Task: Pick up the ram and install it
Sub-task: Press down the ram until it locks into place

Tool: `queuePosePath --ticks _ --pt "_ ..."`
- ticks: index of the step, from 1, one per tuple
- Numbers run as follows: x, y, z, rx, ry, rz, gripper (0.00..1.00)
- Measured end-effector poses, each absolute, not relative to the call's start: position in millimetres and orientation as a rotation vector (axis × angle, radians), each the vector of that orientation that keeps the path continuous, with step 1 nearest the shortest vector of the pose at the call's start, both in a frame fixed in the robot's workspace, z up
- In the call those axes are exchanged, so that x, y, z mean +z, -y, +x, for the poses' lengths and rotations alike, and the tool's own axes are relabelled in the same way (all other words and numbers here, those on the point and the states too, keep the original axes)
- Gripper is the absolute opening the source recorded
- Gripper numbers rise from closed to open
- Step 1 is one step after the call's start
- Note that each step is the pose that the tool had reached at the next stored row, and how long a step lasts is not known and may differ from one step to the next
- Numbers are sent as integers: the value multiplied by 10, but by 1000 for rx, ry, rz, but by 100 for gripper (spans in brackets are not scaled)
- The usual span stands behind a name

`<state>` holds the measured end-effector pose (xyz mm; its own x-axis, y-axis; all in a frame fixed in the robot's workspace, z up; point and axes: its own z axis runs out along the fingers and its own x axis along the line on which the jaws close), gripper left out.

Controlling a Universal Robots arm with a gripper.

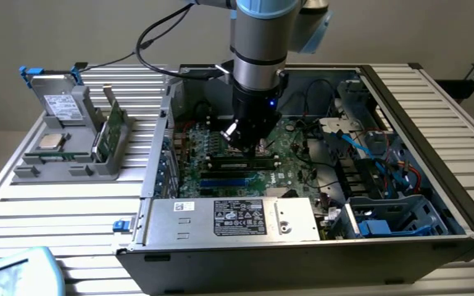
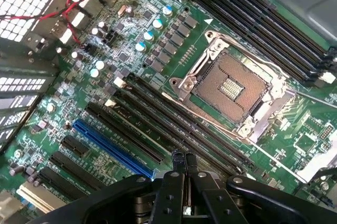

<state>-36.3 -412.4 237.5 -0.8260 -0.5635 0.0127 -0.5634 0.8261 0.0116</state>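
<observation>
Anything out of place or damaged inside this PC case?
Only the CPU socket on the motherboard stands out. It is empty, with its contacts exposed and no processor seated. Otherwise nothing looks spilled, broken or askew.

- Your gripper [image 1: 249, 145] hangs low inside the open case [image 1: 418, 243], jaws pressed together above the motherboard [image 2: 158, 66].
- Cables [image 1: 369, 148] crowd the exterior view's right side.
- The power supply [image 1: 232, 217] walls off the near edge.
</observation>
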Motion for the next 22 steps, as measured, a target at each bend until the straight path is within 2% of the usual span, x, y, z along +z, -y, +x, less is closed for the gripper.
queuePosePath --ticks 22 --pt "2375 4124 -362 -16 3103 393 11"
